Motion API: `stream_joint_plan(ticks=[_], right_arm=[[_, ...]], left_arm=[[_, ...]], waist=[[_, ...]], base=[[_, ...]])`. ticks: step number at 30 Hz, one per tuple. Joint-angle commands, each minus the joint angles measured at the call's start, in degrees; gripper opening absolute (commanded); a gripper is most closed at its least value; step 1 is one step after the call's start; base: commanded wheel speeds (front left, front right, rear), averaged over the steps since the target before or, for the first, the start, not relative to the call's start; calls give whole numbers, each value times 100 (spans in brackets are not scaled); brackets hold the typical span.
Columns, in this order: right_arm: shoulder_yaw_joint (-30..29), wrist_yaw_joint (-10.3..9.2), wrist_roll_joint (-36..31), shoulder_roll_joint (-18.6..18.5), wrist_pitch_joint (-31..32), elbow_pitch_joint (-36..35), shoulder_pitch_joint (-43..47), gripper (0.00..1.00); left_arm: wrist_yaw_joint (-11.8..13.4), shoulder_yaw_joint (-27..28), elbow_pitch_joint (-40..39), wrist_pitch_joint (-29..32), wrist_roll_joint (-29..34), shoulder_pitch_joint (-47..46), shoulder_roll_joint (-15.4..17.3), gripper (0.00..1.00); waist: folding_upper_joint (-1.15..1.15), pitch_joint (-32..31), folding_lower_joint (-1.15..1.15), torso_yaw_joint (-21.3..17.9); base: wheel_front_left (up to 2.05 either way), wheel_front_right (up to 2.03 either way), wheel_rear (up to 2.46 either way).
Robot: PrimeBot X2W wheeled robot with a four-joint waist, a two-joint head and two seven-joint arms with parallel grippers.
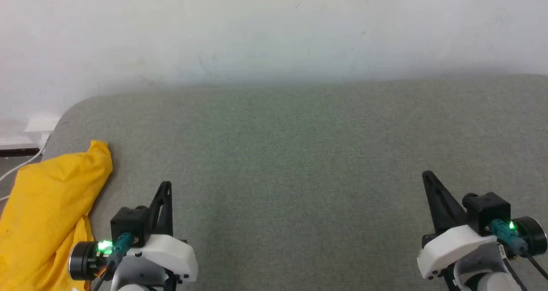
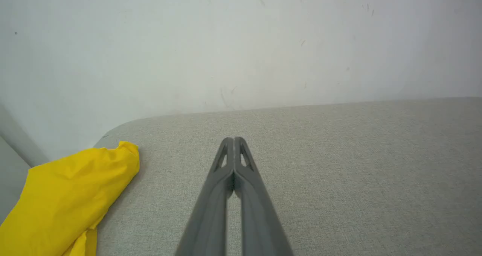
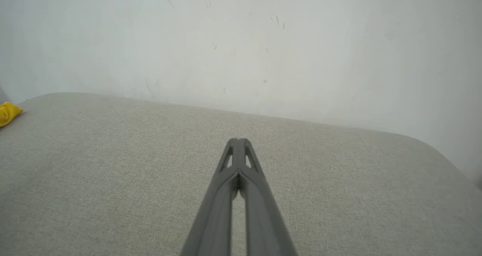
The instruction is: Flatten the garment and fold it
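Garment [image 1: 47,205] lies bunched at your far left on the grey padded surface [image 1: 299,162], near the left gripper [image 1: 167,187], its fingers pressed together on nothing, with the right gripper [image 1: 427,177] likewise closed, well apart.

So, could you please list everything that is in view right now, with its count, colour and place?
garment: one, bright yellow, bunched at the padded surface's left edge
padded surface: one, grey fabric, runs from the foreground back to the wall
wall: one, white, behind the surface
cable: one, white, beyond the surface's left corner
left end effector: one, dark fingers shut and empty, lower left, beside the garment
right end effector: one, dark fingers shut and empty, lower right
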Motion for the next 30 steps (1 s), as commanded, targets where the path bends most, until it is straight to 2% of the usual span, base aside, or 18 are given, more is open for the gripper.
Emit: stream_joint_plan(ticks=[1,14,15,30], right_arm=[[-5,-11,-43,19,-2,-5,-85,0],[-5,-11,-43,19,-2,-5,-85,0],[1,0,2,-1,0,0,2,100],[-50,0,133,0,-164,-16,58,100]], left_arm=[[-46,25,-26,2,37,-69,-15,0],[-46,25,-26,2,37,-69,-15,0],[2,-2,1,0,-1,1,1,100],[0,-99,68,-164,-243,-43,-1,100]], waist=[[0,0,0,0],[0,0,0,0],[0,0,0,0],[0,-6,0,29]], base=[[0,0,0],[0,0,0],[0,0,0],[0,0,0]])
